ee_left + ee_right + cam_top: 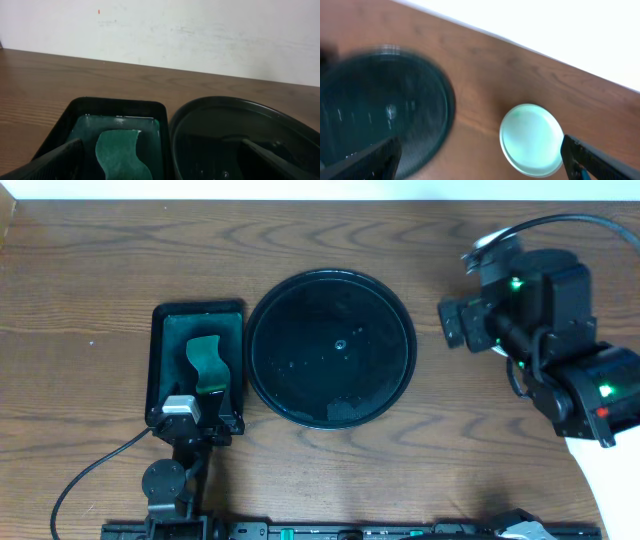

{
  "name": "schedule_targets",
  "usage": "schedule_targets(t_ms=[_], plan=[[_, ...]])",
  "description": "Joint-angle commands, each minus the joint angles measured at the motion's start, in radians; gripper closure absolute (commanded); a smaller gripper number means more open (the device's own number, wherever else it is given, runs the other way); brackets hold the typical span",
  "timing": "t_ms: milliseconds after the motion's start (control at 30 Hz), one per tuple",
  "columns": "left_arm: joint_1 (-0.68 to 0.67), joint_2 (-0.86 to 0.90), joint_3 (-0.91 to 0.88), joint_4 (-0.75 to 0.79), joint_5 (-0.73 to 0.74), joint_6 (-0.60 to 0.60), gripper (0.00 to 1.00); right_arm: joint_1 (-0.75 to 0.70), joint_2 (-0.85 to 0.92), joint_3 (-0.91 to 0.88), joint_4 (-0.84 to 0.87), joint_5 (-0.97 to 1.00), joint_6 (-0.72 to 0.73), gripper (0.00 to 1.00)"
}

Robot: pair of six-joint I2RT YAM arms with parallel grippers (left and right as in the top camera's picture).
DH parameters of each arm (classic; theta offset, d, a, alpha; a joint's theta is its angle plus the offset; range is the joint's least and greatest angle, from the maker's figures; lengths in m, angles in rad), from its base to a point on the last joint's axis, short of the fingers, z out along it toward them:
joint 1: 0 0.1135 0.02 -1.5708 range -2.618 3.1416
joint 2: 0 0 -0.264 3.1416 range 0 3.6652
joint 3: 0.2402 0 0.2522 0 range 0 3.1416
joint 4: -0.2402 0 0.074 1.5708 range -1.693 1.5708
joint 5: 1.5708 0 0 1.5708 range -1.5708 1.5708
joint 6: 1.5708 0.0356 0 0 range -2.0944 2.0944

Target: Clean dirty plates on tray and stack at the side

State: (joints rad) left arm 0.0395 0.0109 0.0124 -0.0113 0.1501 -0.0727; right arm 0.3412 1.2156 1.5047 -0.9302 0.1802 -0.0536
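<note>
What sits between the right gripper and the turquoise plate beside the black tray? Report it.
Nothing visible does. The right gripper is open, and the turquoise plate lies uncovered on the table ahead of it, apart from the black tray.

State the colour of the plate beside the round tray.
Light turquoise; the plate shows best in the right wrist view.

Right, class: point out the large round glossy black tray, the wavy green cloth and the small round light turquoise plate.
Large round glossy black tray [300, 330]: overhead view, bare floor.
Wavy green cloth [207, 365]: overhead view, middle.
Small round light turquoise plate [532, 140]: right wrist view, centre.
</note>
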Motion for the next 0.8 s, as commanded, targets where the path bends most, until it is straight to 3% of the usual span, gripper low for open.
schedule_targets(t_ms=[0,200,467,767], plan=[[0.007,-0.007,-0.008,-0.047,0.007,0.016,0.03,-0.038,-0.096,-0.068,0.063,-0.006,0.188,0.01],[0.007,-0.007,-0.008,-0.047,0.007,0.016,0.04,-0.114,-0.35,-0.38,0.333,-0.041,0.32,0.01],[0.007,-0.007,-0.008,-0.047,0.007,0.016,0.03,-0.287,-0.847,-0.912,0.674,-0.138,0.503,0.01],[0.007,-0.007,-0.008,-0.047,0.007,0.016,0.03,-0.376,-1.193,-1.25,0.892,-0.215,0.518,0.01]])
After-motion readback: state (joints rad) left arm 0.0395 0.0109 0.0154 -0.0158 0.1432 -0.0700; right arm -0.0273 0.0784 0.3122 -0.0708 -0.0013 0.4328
